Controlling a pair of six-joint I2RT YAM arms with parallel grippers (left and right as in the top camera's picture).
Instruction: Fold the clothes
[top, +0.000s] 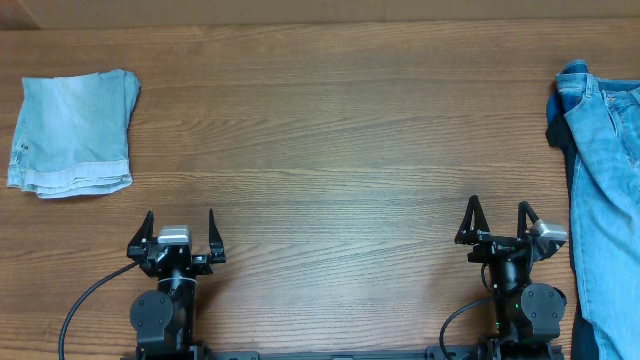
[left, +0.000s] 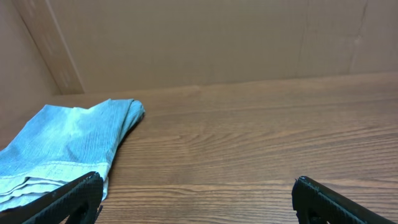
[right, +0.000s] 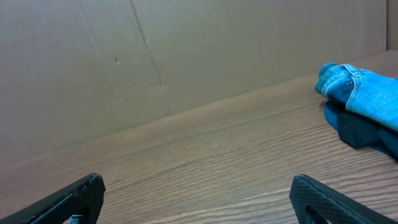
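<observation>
Overall: wooden tabletop (top: 340, 130), two arms at the near edge, denim at both ends.
Shorts (top: 72, 133): pale, faded blue, lying flat by the left edge toward the far-left corner. Folded into a compact, roughly square bundle. Several hem layers are stacked along its near side, with a rounded fold at its far-right corner. Neither arm touches it.
Left gripper (top: 180, 215): at the near edge, left part of the tabletop, pointing toward the far edge. Jaws spread wide, nothing between them. The shorts sit ahead and to its left, apart from the fingers.
Left wrist view: both dark fingertips at the bottom corners, bare wood between them. The shorts are at the left, their stacked hems just beyond the left fingertip.
Right gripper (top: 497, 205): at the near edge, right part of the tabletop, also pointing to the far edge. Jaws wide apart, empty.
Right wrist view: bare wood between the fingertips, deeper-blue denim at the right.
Jeans (top: 605, 200): deeper blue, stretched along the right edge from far to near, partly cut off by the frame. Near the right gripper, not touching it as far as can be told.
Dark cloth (top: 556, 130): a darker piece showing from under the jeans' far-left side. What kind, cannot tell.
Wall (right: 186, 56): plain brown board standing along the far edge.
</observation>
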